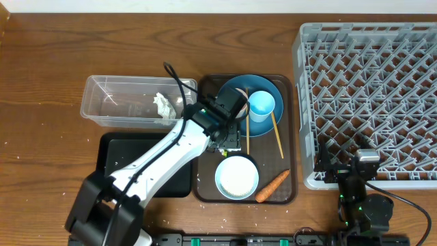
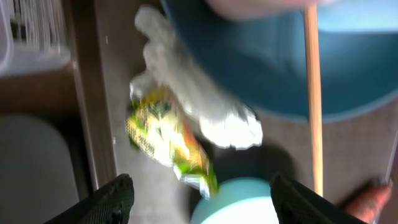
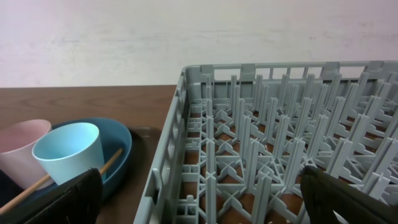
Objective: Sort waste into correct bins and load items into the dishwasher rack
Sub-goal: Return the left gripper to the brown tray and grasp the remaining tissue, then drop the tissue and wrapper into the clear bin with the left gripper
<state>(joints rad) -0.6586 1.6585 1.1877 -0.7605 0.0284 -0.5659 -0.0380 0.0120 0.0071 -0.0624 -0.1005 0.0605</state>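
Note:
My left gripper (image 1: 229,135) is open over the brown serving tray, above crumpled white paper with a green-yellow wrapper (image 2: 180,118). The paper lies beside the blue plate (image 1: 239,92), between the fingers (image 2: 202,202). The light-blue cup (image 1: 263,106) stands on the plate, and the pink cup (image 3: 22,152) is next to it. Two chopsticks (image 1: 276,133) lie across the plate and tray. The white bowl (image 1: 237,176) and carrot piece (image 1: 273,186) sit at the tray's front. My right gripper (image 1: 362,164) is open and empty at the grey rack's (image 1: 369,89) front-left corner (image 3: 205,205).
The clear tub (image 1: 116,102) at the back left holds a piece of crumpled white paper (image 1: 164,106). The black tray (image 1: 130,164) lies in front of it, partly under my left arm. The brown serving tray (image 1: 290,137) sits between the bins and the rack.

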